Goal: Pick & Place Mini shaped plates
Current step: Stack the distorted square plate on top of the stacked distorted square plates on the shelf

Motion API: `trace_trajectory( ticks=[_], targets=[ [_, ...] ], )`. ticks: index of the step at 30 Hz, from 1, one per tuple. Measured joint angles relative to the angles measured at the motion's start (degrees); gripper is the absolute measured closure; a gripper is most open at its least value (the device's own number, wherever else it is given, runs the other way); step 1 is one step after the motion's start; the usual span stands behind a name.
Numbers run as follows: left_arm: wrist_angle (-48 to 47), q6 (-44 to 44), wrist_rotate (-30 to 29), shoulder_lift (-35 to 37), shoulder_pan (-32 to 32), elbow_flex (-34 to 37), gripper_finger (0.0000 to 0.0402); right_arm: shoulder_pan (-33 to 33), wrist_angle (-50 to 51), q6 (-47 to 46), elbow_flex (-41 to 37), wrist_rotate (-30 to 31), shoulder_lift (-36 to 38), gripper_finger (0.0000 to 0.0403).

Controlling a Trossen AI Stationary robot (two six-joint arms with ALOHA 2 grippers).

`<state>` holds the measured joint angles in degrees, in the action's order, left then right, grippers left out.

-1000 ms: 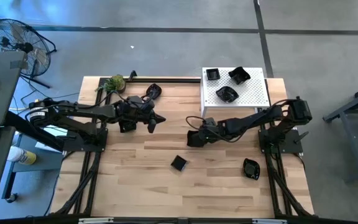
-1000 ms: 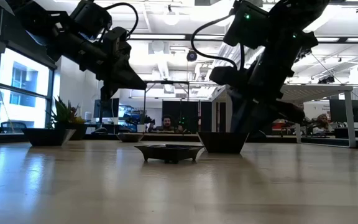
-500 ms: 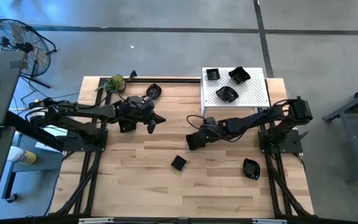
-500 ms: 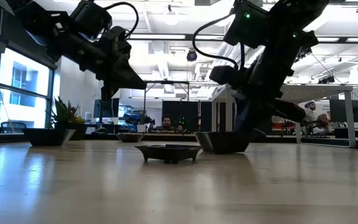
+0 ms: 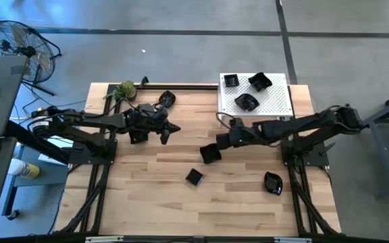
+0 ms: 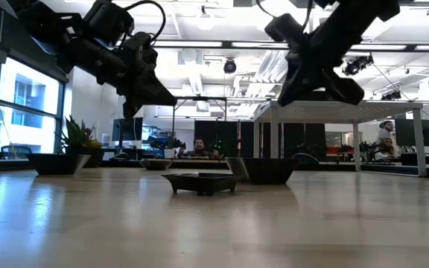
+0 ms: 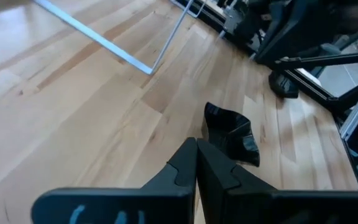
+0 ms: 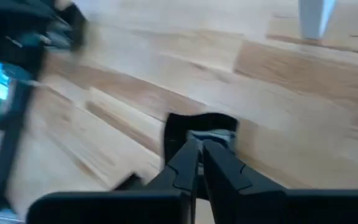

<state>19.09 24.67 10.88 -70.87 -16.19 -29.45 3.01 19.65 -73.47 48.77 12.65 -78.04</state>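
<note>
1. At the near edge of the bench [image 5: 147,209], no task item is present; the nearest mini shaped plates are a small square plate [image 5: 194,177] near the middle and a round plate [image 5: 273,183] toward the right arm's base.
2. Just beyond the square plate, a tilted plate [image 5: 210,153] rests on the wood. The right end effector [image 5: 222,140] is raised just above and beside it, not in contact, with its fingers together and empty in the right wrist view [image 8: 199,163]. Judgement: this plate is not yet placed.
3. At mid-bench, the left end effector [image 5: 168,130] hangs above the wood, fingers together, holding nothing; this arm waits.
4. Farther back, another dark plate [image 5: 167,99] lies near the green leafy ball [image 5: 125,90].
5. Farthest back, the white perforated stand [image 5: 275,104] carries three plates [image 5: 246,102], so it appears to be the collection point.
</note>
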Motion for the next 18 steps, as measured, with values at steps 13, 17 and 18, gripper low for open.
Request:
trace_trajectory(
  ticks=[13, 17, 18],
  targets=[
    [0.47, -0.64, -1.01, 0.00, 0.00, -0.07, 0.0401, -0.39, -2.55, 2.27, -0.09, -2.18, -12.46, 0.0269],
    [0.26, -0.67, -1.03, 0.00, 0.00, -0.07, 0.0401, -0.39, -4.80, 4.38, -0.09, -2.47, -14.76, 0.0282],
    [0.18, -0.75, -1.03, 0.00, 0.00, -0.07, 0.0401, -0.39, -5.83, 4.76, -0.09, -2.91, -15.26, 0.0289]
  ],
)
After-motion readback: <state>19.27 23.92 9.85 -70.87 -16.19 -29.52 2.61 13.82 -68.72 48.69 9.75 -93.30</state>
